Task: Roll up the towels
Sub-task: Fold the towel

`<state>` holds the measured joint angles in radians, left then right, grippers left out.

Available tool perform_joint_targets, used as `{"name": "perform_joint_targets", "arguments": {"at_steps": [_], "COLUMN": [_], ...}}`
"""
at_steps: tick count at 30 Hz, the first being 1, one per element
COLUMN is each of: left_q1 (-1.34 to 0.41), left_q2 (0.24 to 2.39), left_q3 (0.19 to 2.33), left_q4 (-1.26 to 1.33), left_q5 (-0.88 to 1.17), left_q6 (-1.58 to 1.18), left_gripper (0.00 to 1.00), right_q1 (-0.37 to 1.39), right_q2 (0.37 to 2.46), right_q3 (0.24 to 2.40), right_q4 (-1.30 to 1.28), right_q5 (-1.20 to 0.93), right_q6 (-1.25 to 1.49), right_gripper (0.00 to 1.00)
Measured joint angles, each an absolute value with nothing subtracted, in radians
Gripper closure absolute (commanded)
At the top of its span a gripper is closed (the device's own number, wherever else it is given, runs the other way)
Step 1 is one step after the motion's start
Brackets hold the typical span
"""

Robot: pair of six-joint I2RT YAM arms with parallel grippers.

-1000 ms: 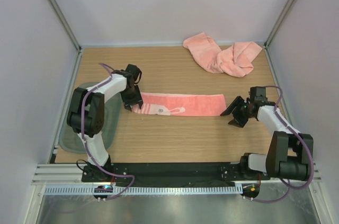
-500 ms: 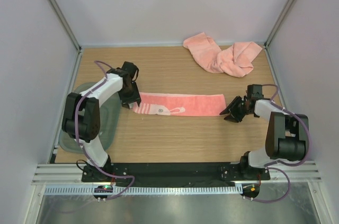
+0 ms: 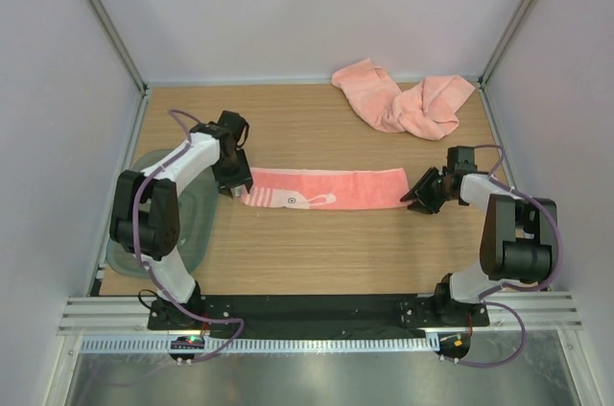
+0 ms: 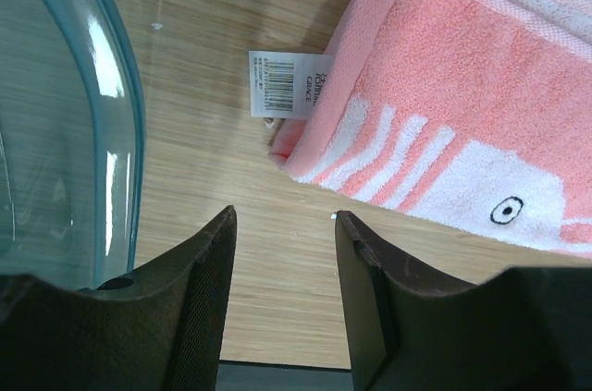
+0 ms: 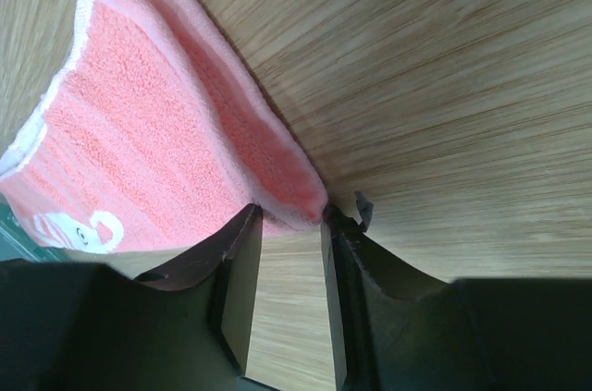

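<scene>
The right claw [image 3: 413, 197] has crept up to the right corner of the flat towel [image 3: 324, 189] and narrowed, and its tips are now closing on that folded corner. Behind it, well apart, lies another towel in a heap [image 3: 403, 104]. The left claw [image 3: 235, 185] hangs spread over bare wood, with the towel's tagged end just ahead and a tray [image 3: 200, 219] alongside. The table [image 3: 317, 252] is wooden and the walls [image 3: 288, 12] grey. Both arms reach low with elbows bent.

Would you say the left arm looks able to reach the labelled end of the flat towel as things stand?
Probably yes: the left gripper stands open just short of the flat towel, with only bare table between.
</scene>
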<state>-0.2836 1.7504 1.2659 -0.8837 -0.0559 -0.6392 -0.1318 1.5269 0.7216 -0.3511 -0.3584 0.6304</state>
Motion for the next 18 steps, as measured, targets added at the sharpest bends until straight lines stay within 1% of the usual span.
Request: {"name": "perform_joint_targets", "arguments": {"at_steps": [1,4,5,7,8,11,14,18], "left_q1": [-0.283,-0.281,-0.28,-0.28,-0.28,-0.279,-0.279,-0.279], "left_q2": [1.747,1.735,1.731,1.723,1.72,1.708,1.697,1.673], "left_q3": [1.267,1.273,1.274,1.274,1.274,1.276,1.279,1.279], "left_q4": [-0.885,-0.893,-0.894,-0.896,-0.899,-0.908,-0.913,-0.918], "left_q5": [-0.056,-0.056,-0.056,-0.057,-0.057,-0.058,-0.057,-0.042], "left_q6": [-0.638,-0.637,-0.636,-0.632,-0.627,-0.619,-0.614,-0.598], "left_gripper": [0.52,0.52,0.52,0.52,0.52,0.52,0.53,0.55], "right_q1": [-0.132,-0.132,-0.132,-0.132,-0.132,-0.132,-0.132,-0.161], "right_q2": [1.527,1.531,1.534,1.542,1.548,1.563,1.564,1.542], "right_q3": [0.722,0.722,0.724,0.728,0.733,0.748,0.76,0.809], "right_q4": [-0.35,-0.345,-0.344,-0.339,-0.338,-0.336,-0.347,-0.439], "right_q5": [-0.351,-0.333,-0.329,-0.318,-0.315,-0.308,-0.279,-0.128], "right_q6": [0.63,0.627,0.626,0.624,0.622,0.62,0.607,0.554], "right_gripper": [0.66,0.72,0.79,0.85,0.9,0.98,0.99,0.99]}}
